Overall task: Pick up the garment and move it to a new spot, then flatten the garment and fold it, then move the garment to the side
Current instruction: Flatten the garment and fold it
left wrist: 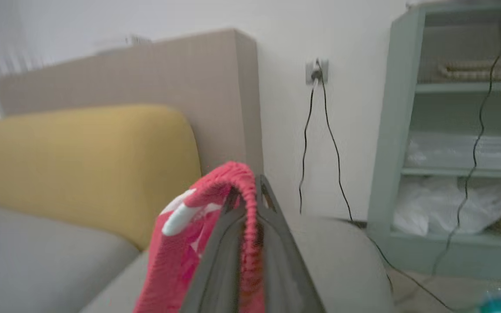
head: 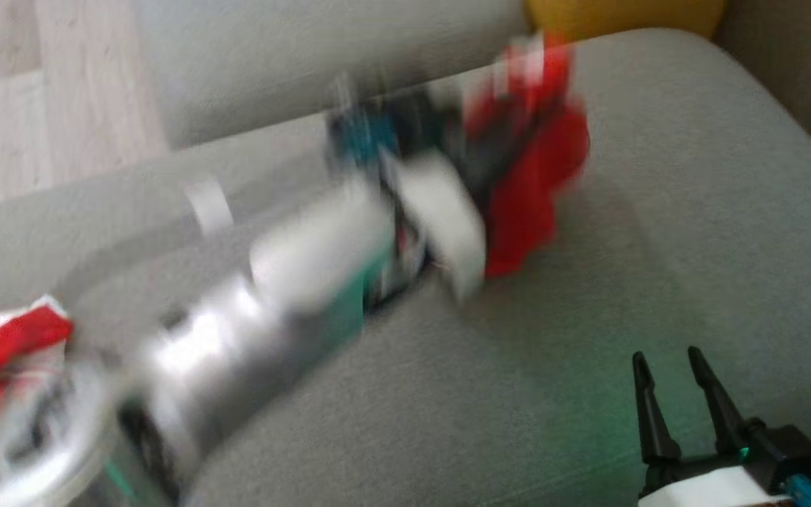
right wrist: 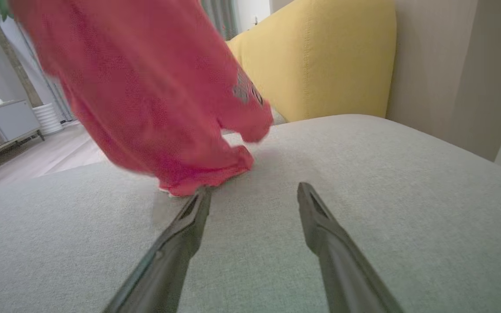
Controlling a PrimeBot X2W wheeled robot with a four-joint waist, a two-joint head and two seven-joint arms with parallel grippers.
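The left gripper has its fingers pressed together on a fold of the red garment — the ribbed edge loops over the tips and runs down between them in the left wrist view. In the head view the left arm, badly blurred, reaches from the lower left across the grey sofa to the garment, which hangs bunched near the seat's far edge.

The right wrist view shows the garment hanging over the seat, its lower hem touching the fabric just past one fingertip of the right gripper. That gripper's fingers are spread apart, low over the seat; in the head view it sits at the lower right, well apart from the garment.

A yellow cushion stands behind the garment at the sofa's back. A red-and-white cloth lies at the head view's left edge — too blurred to tell more. Beyond the left gripper, a wall socket with cables hanging from it and a green shelf.
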